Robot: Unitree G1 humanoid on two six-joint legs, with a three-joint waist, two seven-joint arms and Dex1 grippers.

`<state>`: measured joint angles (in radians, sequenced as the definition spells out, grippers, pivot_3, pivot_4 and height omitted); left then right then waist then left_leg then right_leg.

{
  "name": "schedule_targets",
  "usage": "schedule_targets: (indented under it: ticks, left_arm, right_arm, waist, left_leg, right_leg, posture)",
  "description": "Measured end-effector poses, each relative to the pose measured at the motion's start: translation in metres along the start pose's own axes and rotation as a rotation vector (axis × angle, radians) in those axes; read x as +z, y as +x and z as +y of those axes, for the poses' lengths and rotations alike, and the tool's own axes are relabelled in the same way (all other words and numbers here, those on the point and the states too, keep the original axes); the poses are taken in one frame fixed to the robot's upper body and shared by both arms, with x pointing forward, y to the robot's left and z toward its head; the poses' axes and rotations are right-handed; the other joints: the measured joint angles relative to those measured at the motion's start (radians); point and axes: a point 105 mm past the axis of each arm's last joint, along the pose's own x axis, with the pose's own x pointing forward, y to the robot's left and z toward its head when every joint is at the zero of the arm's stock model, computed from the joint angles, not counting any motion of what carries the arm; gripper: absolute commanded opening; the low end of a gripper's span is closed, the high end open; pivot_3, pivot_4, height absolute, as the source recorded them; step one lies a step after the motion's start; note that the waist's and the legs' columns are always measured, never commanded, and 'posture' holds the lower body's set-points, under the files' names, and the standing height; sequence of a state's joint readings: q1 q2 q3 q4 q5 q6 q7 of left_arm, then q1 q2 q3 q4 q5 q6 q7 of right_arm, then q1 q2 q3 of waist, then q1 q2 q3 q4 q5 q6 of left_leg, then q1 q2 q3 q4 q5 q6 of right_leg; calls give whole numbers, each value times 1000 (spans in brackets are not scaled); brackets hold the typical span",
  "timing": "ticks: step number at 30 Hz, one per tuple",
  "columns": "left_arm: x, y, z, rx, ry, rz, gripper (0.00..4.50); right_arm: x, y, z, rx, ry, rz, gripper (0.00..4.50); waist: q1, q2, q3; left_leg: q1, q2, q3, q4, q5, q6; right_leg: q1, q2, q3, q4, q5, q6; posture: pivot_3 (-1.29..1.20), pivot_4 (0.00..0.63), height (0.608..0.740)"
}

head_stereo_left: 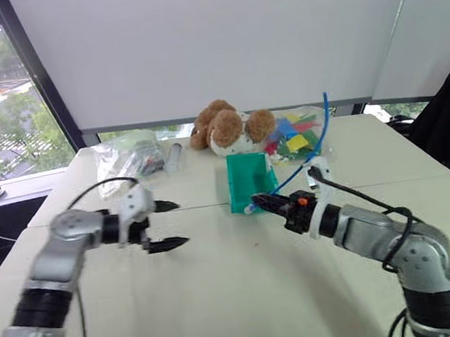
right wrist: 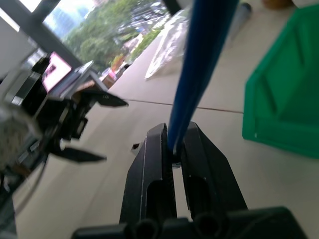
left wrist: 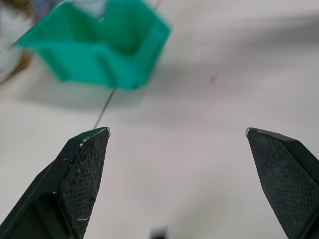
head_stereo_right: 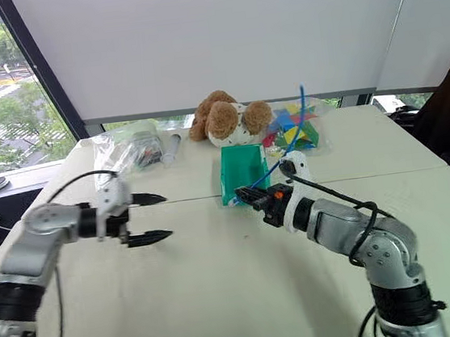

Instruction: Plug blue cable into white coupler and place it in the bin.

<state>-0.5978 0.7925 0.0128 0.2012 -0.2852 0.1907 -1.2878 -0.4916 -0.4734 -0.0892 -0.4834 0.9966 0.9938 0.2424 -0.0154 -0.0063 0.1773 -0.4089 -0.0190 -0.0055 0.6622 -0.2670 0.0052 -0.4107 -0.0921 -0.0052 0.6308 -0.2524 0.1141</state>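
While left fingers (left wrist: 82,184) gape, the blue cable (right wrist: 199,64) sits between right fingers (right wrist: 149,169).

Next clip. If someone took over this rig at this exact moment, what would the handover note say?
Left gripper: open, empty, hovering over the pale table to the left of the bin.
Right gripper: shut on the thin blue cable, at the near wall of the green plastic bin; the cable arcs up over the bin.
Done: the cable is grasped and brought to the bin.
Unclear: I cannot make out whether the white coupler at the cable tip is fully on, so check the plug.
Left: get the joined pair into the bin and release.
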Motion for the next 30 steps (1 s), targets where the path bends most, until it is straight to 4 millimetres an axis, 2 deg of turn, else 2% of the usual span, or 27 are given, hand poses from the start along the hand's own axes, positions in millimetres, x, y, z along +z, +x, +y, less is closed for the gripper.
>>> schedule_targets:
  ticks: [5,9,12,17,24,27,30]
  left_arm:
    - [-35,-8,4,36,-112,38,4471]
    - [-54,-7,3,42,-142,61,4471]
    - [-64,1,1,39,-152,52,4471]
    - [-84,27,-6,4,-184,55,4471]
    - [-96,33,-1,19,-177,88,4471]
    - [-97,34,0,21,-172,83,3603]
    - [-98,37,-2,16,-187,72,2115]
  right_arm:
    - [-12,3,10,90,-158,87,0]
    - [-10,6,10,107,-208,81,0]
    - [-9,7,10,114,-225,77,0]
    - [-10,9,10,113,-233,76,0]
    - [-10,9,12,109,-236,70,0]
    - [-10,8,13,110,-243,68,0]
    - [-12,7,12,101,-242,72,0]
  waist:
    - [5,-1,0]
    - [5,-1,0]
    - [7,-1,0]
    - [6,-2,0]
    - [4,-2,0]
    - [5,-2,-1]
    - [6,-3,-1]
  left_leg:
    - [0,0,0,1,0,0]
    - [0,0,0,1,0,0]
    - [0,-1,0,1,0,0]
    - [0,-1,0,2,0,0]
    - [0,-1,1,1,0,0]
    - [0,-1,0,2,0,0]
    - [0,-1,0,2,0,0]
  right_leg:
    - [1,0,0,0,0,0]
    - [1,-1,0,0,0,0]
    - [1,-1,0,0,0,0]
    - [1,-1,0,0,0,0]
    - [0,-1,-1,1,0,0]
    - [0,-1,-1,1,0,0]
    - [1,-1,-1,1,0,0]
  posture:
    - [0,150,740]
    - [0,150,740]
    - [0,150,740]
    - [0,150,740]
    - [0,150,740]
    - [0,150,740]
    - [0,150,740]
